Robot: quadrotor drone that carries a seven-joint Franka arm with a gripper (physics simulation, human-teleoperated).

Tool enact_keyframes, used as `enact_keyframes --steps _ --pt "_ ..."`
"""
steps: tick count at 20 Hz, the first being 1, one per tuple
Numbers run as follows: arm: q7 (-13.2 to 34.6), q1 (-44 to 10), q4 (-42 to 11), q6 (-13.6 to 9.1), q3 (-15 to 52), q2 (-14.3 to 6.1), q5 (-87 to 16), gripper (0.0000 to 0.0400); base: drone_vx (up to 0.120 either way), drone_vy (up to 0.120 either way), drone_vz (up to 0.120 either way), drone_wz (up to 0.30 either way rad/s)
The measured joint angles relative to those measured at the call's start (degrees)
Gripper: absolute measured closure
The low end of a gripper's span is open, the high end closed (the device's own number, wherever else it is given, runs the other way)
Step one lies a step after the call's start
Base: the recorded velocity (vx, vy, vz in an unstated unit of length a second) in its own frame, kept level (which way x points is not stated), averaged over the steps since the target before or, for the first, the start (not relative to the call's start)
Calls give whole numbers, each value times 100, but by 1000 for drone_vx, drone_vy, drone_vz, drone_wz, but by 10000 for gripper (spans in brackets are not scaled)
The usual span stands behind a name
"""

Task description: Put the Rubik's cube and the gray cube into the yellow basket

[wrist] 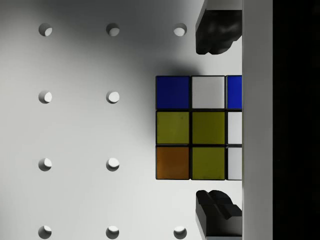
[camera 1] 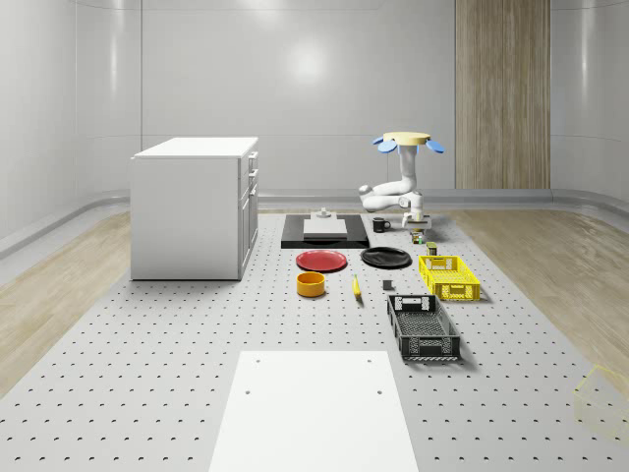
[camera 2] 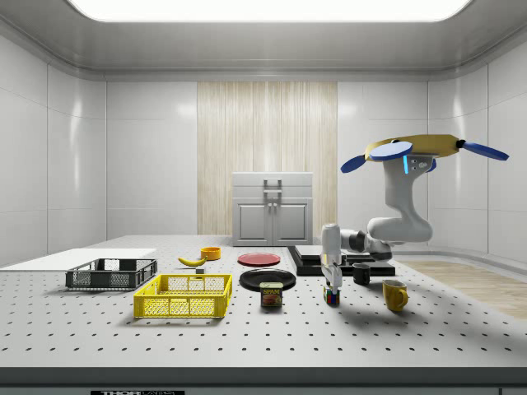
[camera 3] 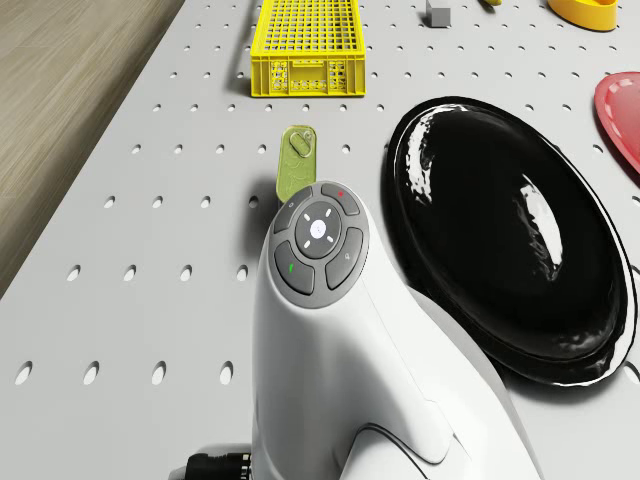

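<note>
The drone [camera 2: 416, 149] hovers above the bench's [camera 1: 147, 393] far end, its open gripper [wrist: 216, 120] straight above the Rubik's cube [wrist: 197, 127], one finger either side

Drone [camera 2: 414, 150] hovers above worktop [camera 2: 247, 329]; pincer [camera 2: 331, 284] down at Rubik's cube [camera 2: 331, 296], right of yellow basket [camera 2: 183, 296].

Rubik's cube [wrist: 199, 127] partly cut off; fingers [wrist: 215, 32] partly cropped.
</note>
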Motion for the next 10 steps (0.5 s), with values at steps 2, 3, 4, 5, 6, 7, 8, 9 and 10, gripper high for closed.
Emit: enact_keyframes --steps 2,3,4,5,6,7,8,9,10 --pt "-13 6 25 114 -134 -76 -112 0 0 0 0 0" --pt "-19 7 40 170 -201 -111 -169 0 0 0 0 0" --pt "-24 6 52 219 -257 -143 -216 0 0 0 0 0" --pt "-26 3 64 262 -304 -171 -254 0 0 0 0 0" --pt "-27 0 74 300 -341 -197 -285 0 0 0 0 0" --pt "-27 -4 83 334 -372 -220 -309 0 0 0 0 0" --pt "-26 -8 91 363 -396 -241 -328 0 0 0 0 0" --pt "-24 -13 97 390 -415 -261 -341 0 0 0 0 0" --pt "-22 -18 103 413 -430 -279 -351 0 0 0 0 0"
